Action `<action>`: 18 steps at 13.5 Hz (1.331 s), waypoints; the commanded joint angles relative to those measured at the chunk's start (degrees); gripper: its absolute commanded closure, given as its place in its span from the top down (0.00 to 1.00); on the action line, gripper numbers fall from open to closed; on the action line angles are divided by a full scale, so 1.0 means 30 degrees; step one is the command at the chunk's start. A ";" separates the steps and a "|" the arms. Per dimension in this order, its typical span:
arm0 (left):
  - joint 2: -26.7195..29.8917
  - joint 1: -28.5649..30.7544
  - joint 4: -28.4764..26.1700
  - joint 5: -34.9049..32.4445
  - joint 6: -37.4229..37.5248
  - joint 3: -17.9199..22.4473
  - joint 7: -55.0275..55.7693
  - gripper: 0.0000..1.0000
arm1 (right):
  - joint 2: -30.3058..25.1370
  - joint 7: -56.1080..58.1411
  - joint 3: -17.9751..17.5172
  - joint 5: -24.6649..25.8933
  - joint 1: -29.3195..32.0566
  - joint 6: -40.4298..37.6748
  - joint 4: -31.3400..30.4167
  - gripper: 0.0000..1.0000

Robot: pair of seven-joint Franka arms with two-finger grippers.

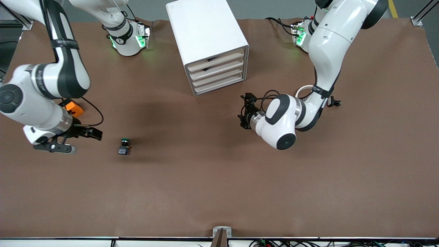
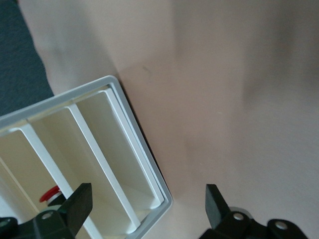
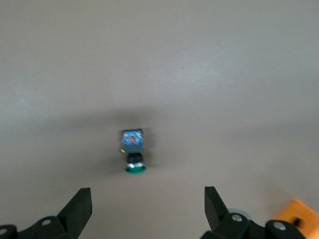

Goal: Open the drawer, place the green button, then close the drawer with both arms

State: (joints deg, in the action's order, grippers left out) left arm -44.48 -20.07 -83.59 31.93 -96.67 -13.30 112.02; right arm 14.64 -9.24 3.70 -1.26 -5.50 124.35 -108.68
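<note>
Sitting on the bare table mat is the button (image 1: 124, 146), well apart from the cabinet (image 1: 209, 44), whose drawers are all seen shut; so step one isn't done yet; the right gripper (image 1: 73, 140) is held wide beside the button, the left gripper (image 1: 245, 115) spread wide near the cabinet front; a drawer (image 1: 219, 76) probably needs to be pulled next.

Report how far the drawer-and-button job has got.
Done: nothing yet; every drawer of the cabinet sits closed. In hand: the left claw, open, faces the cabinet front, while the right claw, open, points at the button lying on the table. Left: open, place, close.
</note>
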 commanded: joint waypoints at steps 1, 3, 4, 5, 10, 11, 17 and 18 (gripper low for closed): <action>-0.0669 -0.0574 0.0384 0.0371 0.0174 0.0067 0.2174 1.00 | 0.0303 -0.0318 0.0055 -0.1101 -0.0419 0.3973 -0.2671 1.00; -0.0815 -0.1131 0.0326 0.0633 0.0320 0.0067 0.3056 1.00 | 0.1210 -0.0464 0.0055 -0.1160 -0.0596 0.5974 -0.3440 1.00; -0.1048 -0.1337 0.0326 0.0664 0.0582 0.0067 0.3233 1.00 | 0.1824 -0.0493 0.0055 -0.1160 -0.0684 0.6447 -0.3500 1.00; -0.1283 -0.1542 0.0355 0.0896 0.0874 0.0067 0.3438 1.00 | 0.2410 -0.0464 0.0055 -0.1160 -0.0772 0.6886 -0.3472 1.00; -0.2221 -0.2334 0.0355 0.2566 0.1345 0.0067 0.3996 1.00 | 0.4259 -0.0172 0.0084 -0.1131 -0.0949 0.8678 -0.2829 1.00; -0.2484 -0.2538 0.0355 0.2887 0.1346 0.0067 0.3997 1.00 | 0.4465 -0.0142 0.0084 -0.1131 -0.0920 0.8678 -0.2740 1.00; -0.3365 -0.2950 0.0355 0.4822 0.2018 0.0067 0.4434 0.99 | 0.5637 -0.0171 0.0055 -0.1131 -0.0949 0.9496 -0.2124 1.00; -0.3394 -0.2979 0.0355 0.4911 0.2252 0.0067 0.4581 0.98 | 0.5784 -0.0171 0.0055 -0.1131 -0.0949 0.9527 -0.2037 1.00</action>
State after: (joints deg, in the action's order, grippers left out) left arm -54.04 -28.82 -83.61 45.07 -92.00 -13.32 123.96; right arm 30.04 -9.86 3.63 -3.73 -7.86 152.23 -116.45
